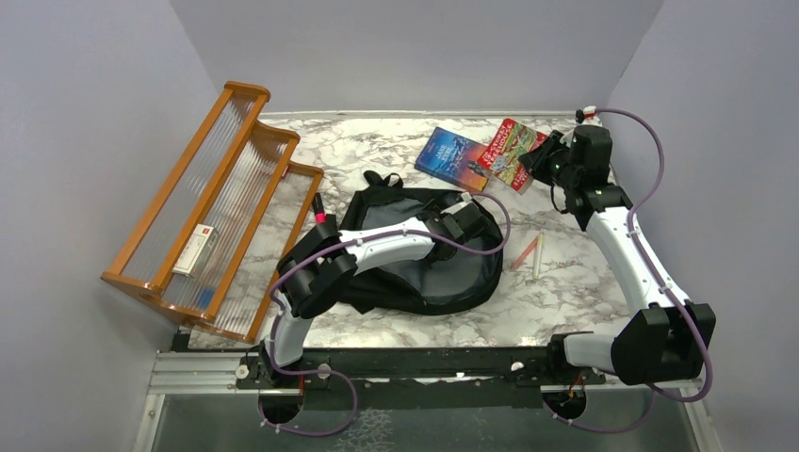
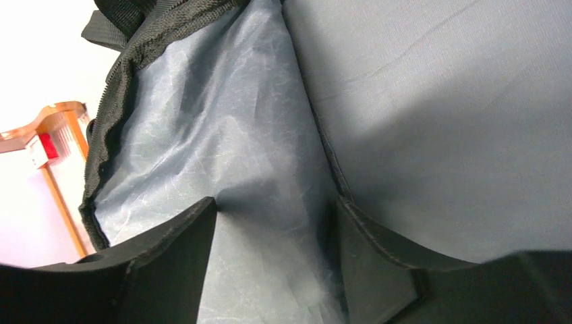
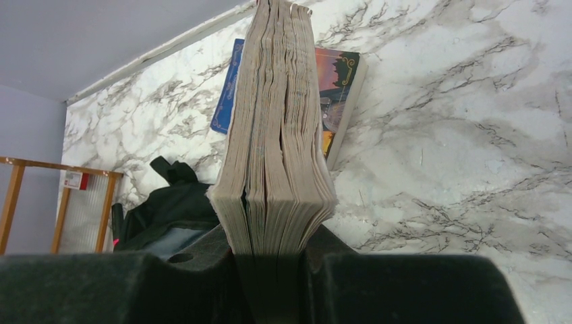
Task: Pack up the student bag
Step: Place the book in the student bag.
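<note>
Reading the covers: the blue book (image 1: 452, 158) and the red-covered book (image 1: 513, 151) both carry printed titles, but the lettering is too small to make out.
Label in the rack: a small box (image 1: 193, 250) in the wooden rack (image 1: 203, 188) shows a red and white label; its writing cannot be read.
State of the left gripper (image 2: 273, 250): the jaws stand wide apart and hold nothing; grey lining fills the gap between the two fingers (image 2: 168, 263).
Place of the student bag (image 1: 424, 278) against the left jaws: it surrounds them. They sit inside its open mouth, with the black zip edge up and to their left and a seam of the lining running down to the right-hand finger.
State of the right gripper (image 3: 270, 260): the jaws are narrow, clamped on a thick paperback (image 3: 276, 135) that stands upright out of them, page edges showing.
Place of the student bag against the right jaws: well apart, beyond the paperback and to its left in the wrist view, lying on the marble table (image 1: 584, 282).
Beyond the right jaws: the blue book lies flat just behind the paperback, with part of its cover (image 3: 340, 88) in orange and dark tones.
Between the two grippers: two thin sticks (image 1: 532, 254), one orange and one pale, lie on the table near the bag.
</note>
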Controlling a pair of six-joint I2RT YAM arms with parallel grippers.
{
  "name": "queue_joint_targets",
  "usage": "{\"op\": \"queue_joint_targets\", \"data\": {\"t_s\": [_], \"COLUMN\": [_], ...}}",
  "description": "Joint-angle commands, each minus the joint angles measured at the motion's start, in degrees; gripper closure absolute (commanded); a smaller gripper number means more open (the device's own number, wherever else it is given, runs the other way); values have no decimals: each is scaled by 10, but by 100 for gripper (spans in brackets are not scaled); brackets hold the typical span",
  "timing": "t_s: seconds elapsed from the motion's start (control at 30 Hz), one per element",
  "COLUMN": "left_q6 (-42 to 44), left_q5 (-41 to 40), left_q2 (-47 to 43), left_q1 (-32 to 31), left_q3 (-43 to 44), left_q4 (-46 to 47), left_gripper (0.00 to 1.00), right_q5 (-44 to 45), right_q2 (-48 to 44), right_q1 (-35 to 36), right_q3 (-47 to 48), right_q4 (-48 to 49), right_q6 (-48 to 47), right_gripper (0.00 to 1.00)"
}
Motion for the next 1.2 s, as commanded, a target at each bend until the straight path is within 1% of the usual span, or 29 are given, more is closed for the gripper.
{"op": "queue_joint_targets", "data": {"t_s": [0.0, 0.13, 0.2, 0.3, 0.37, 0.47, 0.7, 0.77, 0.9, 1.0, 1.1, 1.17], "left_q6": [15, 18, 23, 22, 17, 10, -2, -6, -9, -11, -16, -20], "left_q5": [-53, -34, -34, -24, -14, 5, 66, 73, 75, 83, 95, 98], "left_q2": [8, -1, -6, -15, -25, -43, -87, -102, -129, -136, -137, -137], "left_q1": [-1, 11, 19, 40, 54, 70, 104, 110, 119, 122, 123, 123], "left_q3": [16, 28, 39, 55, 65, 68, 49, 39, 24, 20, 21, 19], "left_q4": [-7, 0, 1, 6, 7, 15, 43, 55, 80, 92, 93, 95], "left_gripper": [41, 65, 75, 90, 99, 100, 100, 100, 100, 100, 100, 100], "right_q5": [-6, 1, 5, -8, -24, -76, -185, -213, -243, -273, -324, -337], "right_q2": [-27, -52, -59, -67, -59, -44, -25, -15, -6, 8, 21, 30], "right_q1": [-3, -3, -2, -3, -3, -2, -3, -1, -1, -1, 1, 11], "right_q3": [3, 13, 27, 32, 50, 70, 66, 68, 61, 59, 49, 41], "right_q4": [49, 53, 36, 39, 21, -2, -38, -58, -90, -111, -105, -99], "right_q6": [-3, 4, 18, 39, 55, 75, 116, 110, 93, 81, 82, 82], "right_gripper": [100, 100, 100, 100, 99, 99, 100, 100, 100, 100, 100, 100]}}
